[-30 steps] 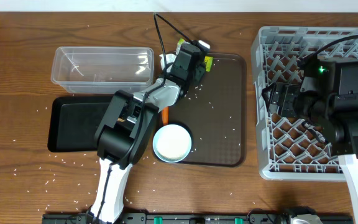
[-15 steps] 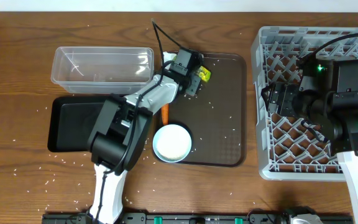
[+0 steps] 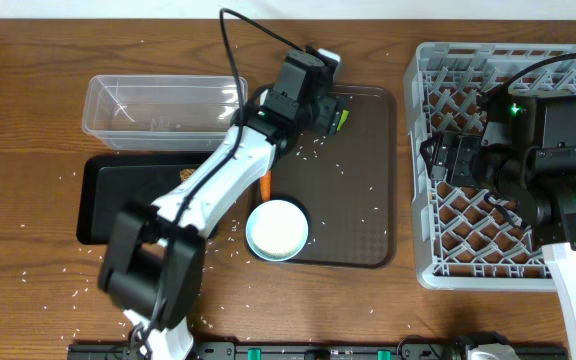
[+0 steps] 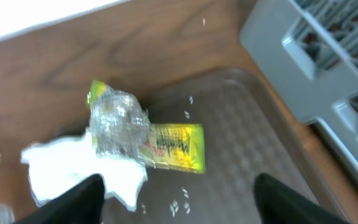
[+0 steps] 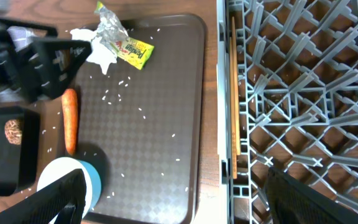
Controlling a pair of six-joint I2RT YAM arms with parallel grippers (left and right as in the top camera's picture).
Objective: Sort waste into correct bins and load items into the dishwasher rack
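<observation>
The yellow-green foil wrapper (image 4: 169, 144) lies on the crumpled white tissue (image 4: 67, 171) at the back of the brown serving tray (image 3: 358, 200). My left gripper (image 4: 179, 205) is open and empty, hovering well above them; it also shows in the overhead view (image 3: 316, 98). The carrot (image 5: 70, 121) lies on the serving tray's left edge. The brown lump (image 5: 12, 132) sits in the black tray (image 3: 118, 200). The clear tub (image 3: 163, 105) stands behind it. A light-blue cup (image 3: 278, 228) stands at the serving tray's front left. My right gripper (image 5: 173, 208) is open and empty at the left edge of the grey rack (image 3: 448, 230).
Rice grains (image 5: 126, 81) are scattered over the serving tray and the wooden table. A thin wooden stick (image 5: 233, 93) lies along the rack's left side. The left arm (image 3: 218, 180) stretches across the black tray's right end.
The left arm has stretched out and risen, and its gripper has drawn back a little from the wrapper. The brown lump in the black tray has come into view. The right arm has not moved.
</observation>
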